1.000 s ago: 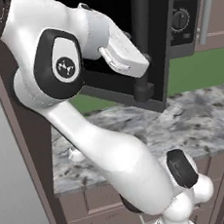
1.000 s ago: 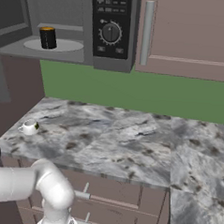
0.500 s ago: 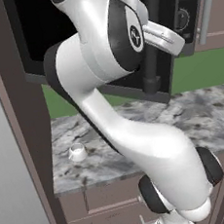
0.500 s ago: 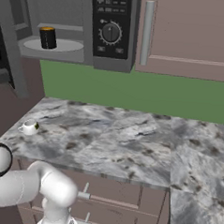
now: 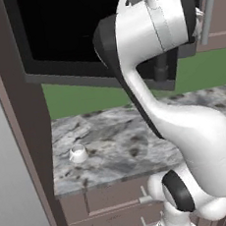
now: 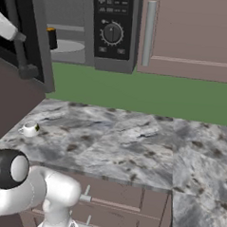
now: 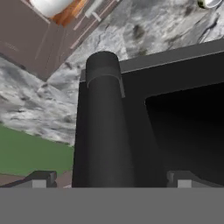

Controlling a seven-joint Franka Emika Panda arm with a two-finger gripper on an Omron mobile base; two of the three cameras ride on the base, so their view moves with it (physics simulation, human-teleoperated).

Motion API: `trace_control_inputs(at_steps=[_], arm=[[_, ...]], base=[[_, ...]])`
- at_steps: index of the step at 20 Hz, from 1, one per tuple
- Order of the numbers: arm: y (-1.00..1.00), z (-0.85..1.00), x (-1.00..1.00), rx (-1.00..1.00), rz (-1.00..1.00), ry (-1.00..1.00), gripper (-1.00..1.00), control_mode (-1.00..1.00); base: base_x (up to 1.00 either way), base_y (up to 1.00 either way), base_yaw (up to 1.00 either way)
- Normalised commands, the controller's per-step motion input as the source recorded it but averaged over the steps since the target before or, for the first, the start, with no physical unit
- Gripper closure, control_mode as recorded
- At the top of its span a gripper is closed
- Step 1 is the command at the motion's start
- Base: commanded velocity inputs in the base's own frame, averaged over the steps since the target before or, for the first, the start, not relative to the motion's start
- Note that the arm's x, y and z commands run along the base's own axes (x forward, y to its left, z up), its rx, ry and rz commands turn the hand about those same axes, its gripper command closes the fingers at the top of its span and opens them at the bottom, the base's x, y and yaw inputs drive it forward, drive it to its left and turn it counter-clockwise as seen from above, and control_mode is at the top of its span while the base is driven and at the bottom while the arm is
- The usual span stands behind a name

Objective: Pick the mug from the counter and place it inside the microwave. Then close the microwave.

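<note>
Already the small black mug (image 6: 52,37) is seen inside the dark grey microwave (image 6: 82,32); the wide-open, empty pincer (image 7: 109,180) straddles the door's bar handle (image 7: 104,127), so pushing the door shut seems next.

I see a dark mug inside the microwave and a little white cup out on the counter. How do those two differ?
The mug is black with an orange-tan rim; the white cup is pale with a dark and yellow-green patch on its side. The mug stands up on the turntable inside the microwave, while the white cup sits lower, on the marbled counter near its left end. The mug looks taller and straight-sided; the white cup looks squatter. Both stand upright, and neither is touched by the robot.
</note>
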Motion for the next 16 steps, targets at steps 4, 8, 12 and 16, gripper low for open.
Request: trace_control_inputs(at_steps=[4,8,12,16], arm=[[-0.37,-0.05,0.86,0.0,0.25,0.15,-1.0,-1.0],[-0.27,-0.25,0.92,0.0,0.21,0.08,-1.0,-1.0],[-0.22,-0.44,0.89,0.0,0.2,0.0,-1.0,-1.0],[-0.11,-0.27,0.7,0.0,0.18,-0.07,-1.0,-1.0]], base=[[0.0,0.0,0.0],[0.0,0.0,0.0],[0.0,0.0,0.0],[0.0,0.0,0.0]])
